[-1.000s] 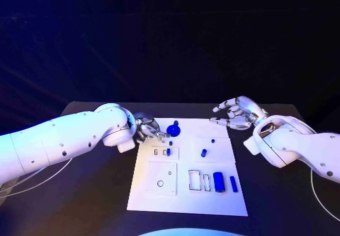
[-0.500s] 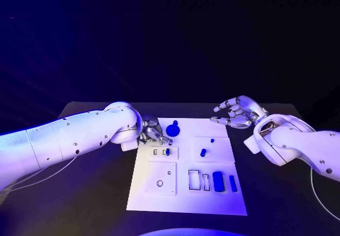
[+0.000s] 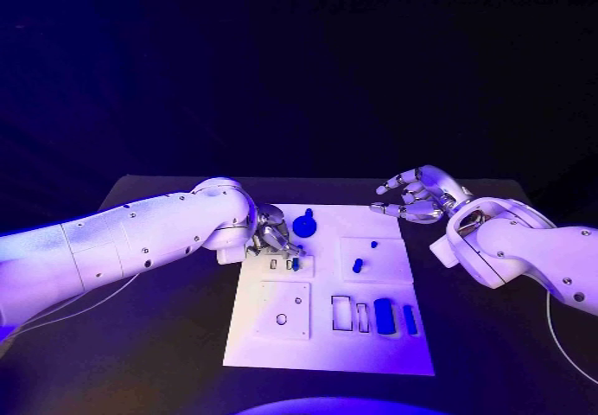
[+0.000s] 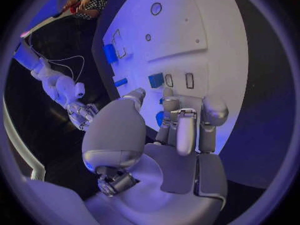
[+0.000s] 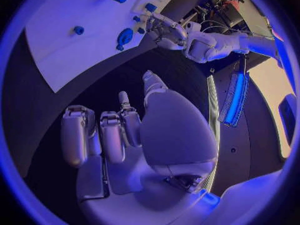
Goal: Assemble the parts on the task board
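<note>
White arms (image 3: pixel 137 238), silver fingers (image 3: pixel 397 208), thin cables (image 3: pixel 75 304)

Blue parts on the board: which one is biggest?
The thick blue part at the board's near right, beside the thin blue bar; the others are smaller.

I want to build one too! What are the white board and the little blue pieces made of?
The board looks like matte white plastic: flat and even, with clean cut-out slots. It could also be painted. The blue pieces look like smooth hard plastic, solid in colour, with crisp edges. Looks alone cannot settle it.
</note>
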Tool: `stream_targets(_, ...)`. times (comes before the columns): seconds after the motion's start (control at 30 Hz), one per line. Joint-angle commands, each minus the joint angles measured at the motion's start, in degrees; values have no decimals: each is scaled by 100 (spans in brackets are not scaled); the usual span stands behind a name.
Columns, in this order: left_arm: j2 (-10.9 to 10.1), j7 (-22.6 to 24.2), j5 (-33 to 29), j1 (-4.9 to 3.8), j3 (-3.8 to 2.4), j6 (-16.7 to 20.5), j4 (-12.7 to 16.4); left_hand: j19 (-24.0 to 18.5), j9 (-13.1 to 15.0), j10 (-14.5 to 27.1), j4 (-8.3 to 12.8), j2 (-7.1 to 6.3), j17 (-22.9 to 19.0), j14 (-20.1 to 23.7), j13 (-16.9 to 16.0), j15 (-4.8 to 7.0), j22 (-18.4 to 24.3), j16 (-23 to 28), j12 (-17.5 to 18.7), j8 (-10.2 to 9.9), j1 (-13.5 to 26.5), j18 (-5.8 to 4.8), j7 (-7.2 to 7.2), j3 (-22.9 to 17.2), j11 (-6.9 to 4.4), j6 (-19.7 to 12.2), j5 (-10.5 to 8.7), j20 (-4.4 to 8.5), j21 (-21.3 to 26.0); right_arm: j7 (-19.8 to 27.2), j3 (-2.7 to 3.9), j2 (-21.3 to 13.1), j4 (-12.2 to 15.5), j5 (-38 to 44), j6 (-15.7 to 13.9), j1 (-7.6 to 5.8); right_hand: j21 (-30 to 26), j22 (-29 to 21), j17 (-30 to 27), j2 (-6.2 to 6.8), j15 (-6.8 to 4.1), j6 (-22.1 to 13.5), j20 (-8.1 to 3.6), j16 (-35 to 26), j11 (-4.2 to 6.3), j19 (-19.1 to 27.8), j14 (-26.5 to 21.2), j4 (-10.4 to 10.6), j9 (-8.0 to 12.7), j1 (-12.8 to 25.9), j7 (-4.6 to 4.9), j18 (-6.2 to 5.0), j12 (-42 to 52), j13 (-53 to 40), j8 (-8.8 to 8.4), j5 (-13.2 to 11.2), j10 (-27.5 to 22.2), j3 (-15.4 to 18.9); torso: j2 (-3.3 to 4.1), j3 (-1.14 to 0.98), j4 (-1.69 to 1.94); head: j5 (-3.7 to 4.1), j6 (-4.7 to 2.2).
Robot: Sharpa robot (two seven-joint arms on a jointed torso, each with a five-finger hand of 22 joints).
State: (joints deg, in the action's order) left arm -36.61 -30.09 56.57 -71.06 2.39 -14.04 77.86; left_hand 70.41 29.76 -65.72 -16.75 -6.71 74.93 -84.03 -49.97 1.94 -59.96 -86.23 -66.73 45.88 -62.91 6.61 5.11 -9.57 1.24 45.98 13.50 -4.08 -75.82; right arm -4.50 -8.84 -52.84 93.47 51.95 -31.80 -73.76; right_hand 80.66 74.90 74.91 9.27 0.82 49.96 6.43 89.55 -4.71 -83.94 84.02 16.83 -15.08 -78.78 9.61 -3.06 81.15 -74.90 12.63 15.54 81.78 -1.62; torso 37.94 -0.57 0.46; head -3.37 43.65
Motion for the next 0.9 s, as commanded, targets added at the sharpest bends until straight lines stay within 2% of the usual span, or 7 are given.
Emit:
stream_targets(0.03,33,-25,25,-10,4,-223,3,-26,17,50,-5,60,468,-188,-6,9,-13,28,19,38,-32,-30,6,13,0,-51,-16,-4,15,-3,2,4,-3,42,115,-3,-49,984,1274,14,-42,-1,-25,-26,1,-249,544,-7,-5,42,-12,91,-23,-560,38,28,-25,-1,-1,1,5,4,13)
stream_targets(0.23,68,-30,-18,-9,11,-294,-1,-40,29,57,-4,83,459,-181,-9,7,-11,33,15,39,-83,-28,9,-3,2,-63,-2,-10,15,-19,1,27,-32,57,140,-3,-49,984,1274,14,-42,-1,-25,-26,1,-249,544,-7,-5,42,-12,91,-23,-560,38,28,-25,-1,0,0,3,-5,18)
stream_targets(0.47,117,-31,-51,-9,49,-346,-51,-39,34,48,-3,96,456,-179,-26,5,-20,35,3,42,-108,-29,9,-12,2,-65,5,-12,9,-33,1,61,-55,77,176,-3,-49,984,1272,12,-42,-2,-25,-27,1,-248,543,-6,-5,48,-12,91,-25,-558,39,32,-27,0,2,2,3,-2,26)
stream_targets(0.9,172,-28,-84,-8,96,-365,-100,-54,71,46,3,217,471,-180,-49,8,-55,31,-26,45,-342,-30,3,-128,-4,-73,56,-22,-20,-54,1,108,-74,123,207,-3,-47,986,1266,4,-42,-5,-26,-29,1,-249,542,-7,-5,57,-12,91,-22,-561,44,40,-25,-1,-2,-2,4,10,45)
